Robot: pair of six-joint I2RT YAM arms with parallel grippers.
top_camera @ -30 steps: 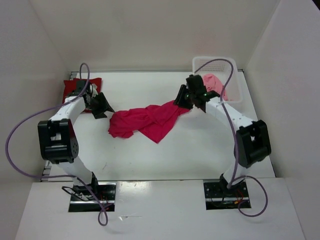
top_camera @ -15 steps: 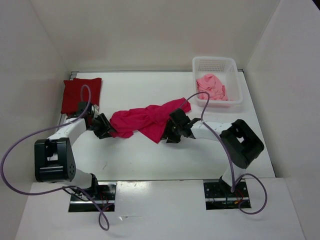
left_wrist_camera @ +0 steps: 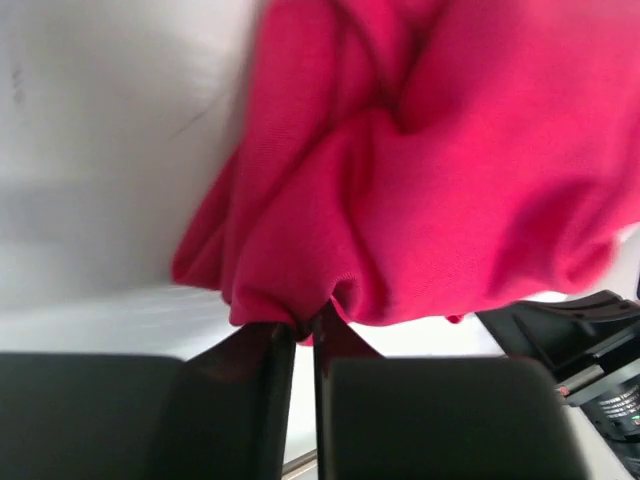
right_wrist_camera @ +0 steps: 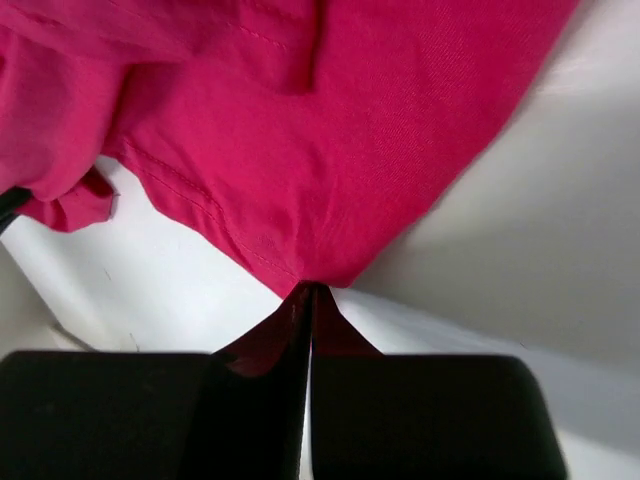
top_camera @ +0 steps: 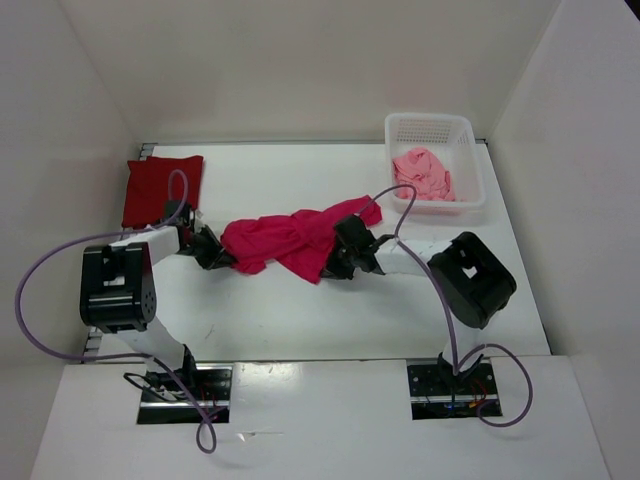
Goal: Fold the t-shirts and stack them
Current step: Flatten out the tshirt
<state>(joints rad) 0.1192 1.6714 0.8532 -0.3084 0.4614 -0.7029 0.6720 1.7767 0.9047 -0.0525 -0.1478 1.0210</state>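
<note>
In the left wrist view, the left gripper [left_wrist_camera: 305, 335] is clenched on a bunched fold at the edge of the magenta-pink shirt [left_wrist_camera: 420, 180]. Several layers crowd in at the fingertips, and the crumpled bulk billows just ahead of the jaws. In the right wrist view, the right gripper [right_wrist_camera: 310, 300] has its jaws pressed tight on a single hemmed corner, with the cloth fanning out directly beyond them. That bite looks thin, so a firm pull apart could probably slip the corner free. The left's grip on a wad of layers could leave the shirt twisted rather than spread flat. From the top view, the magenta-pink shirt sags in a rumpled band between the two pairs of jaws, apparently resting on the table [top_camera: 300, 320]. The dark red shirt [top_camera: 160, 188] lies folded beyond and outboard of the left jaws. The pale pink shirt [top_camera: 425, 172] sits heaped in the white basket [top_camera: 430, 120], well beyond and outboard of the right jaws. The table is white, smooth and probably slippery for cloth, and plain white walls [top_camera: 300, 70] close it in at the back and both sides.
</note>
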